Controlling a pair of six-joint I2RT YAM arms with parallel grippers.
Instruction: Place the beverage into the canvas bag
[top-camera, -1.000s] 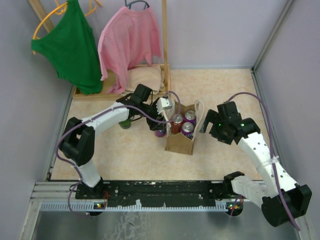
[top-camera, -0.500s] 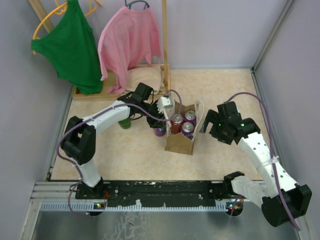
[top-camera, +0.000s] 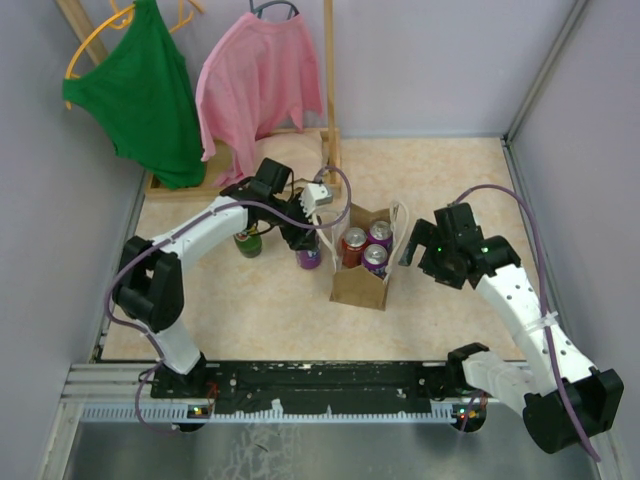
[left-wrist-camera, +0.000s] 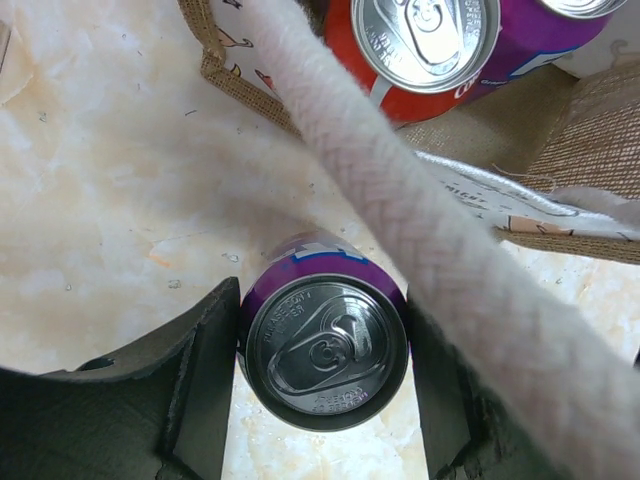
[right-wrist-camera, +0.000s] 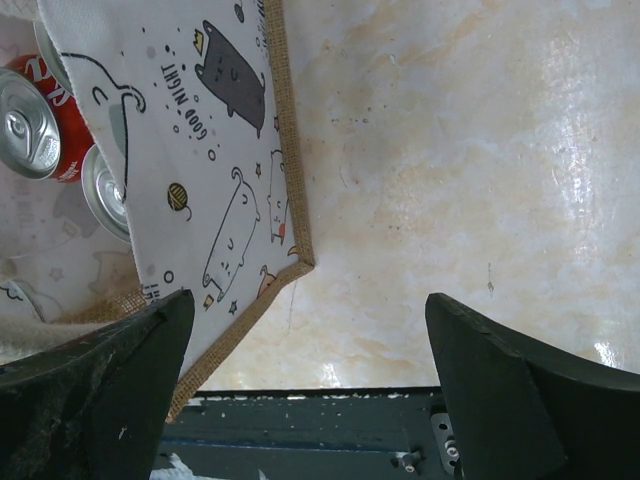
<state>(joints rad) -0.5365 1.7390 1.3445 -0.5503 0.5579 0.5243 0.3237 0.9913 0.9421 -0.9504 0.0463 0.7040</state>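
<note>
The tan canvas bag (top-camera: 358, 285) stands upright at the table's middle with pale rope handles. It holds a red can (top-camera: 353, 240) and two purple cans (top-camera: 379, 233). My left gripper (top-camera: 303, 240) is just left of the bag, shut on an upright purple can (top-camera: 308, 258). In the left wrist view the fingers (left-wrist-camera: 205, 370) press both sides of this can (left-wrist-camera: 325, 355), with the bag's handle (left-wrist-camera: 400, 190) crossing over it and the bag's rim (left-wrist-camera: 225, 60) beyond. My right gripper (top-camera: 410, 250) is open and empty at the bag's right wall (right-wrist-camera: 220, 150).
A green can (top-camera: 247, 243) stands on the table left of my left arm. A wooden rack (top-camera: 328, 90) at the back left carries a green top (top-camera: 145, 90) and a pink top (top-camera: 255, 85), with a folded beige cloth (top-camera: 290, 155) at its base. Grey walls enclose the table.
My left arm has swung back and to the left, away from the bag's left wall, and the purple can has shifted a little left with it. The right arm has not moved.
</note>
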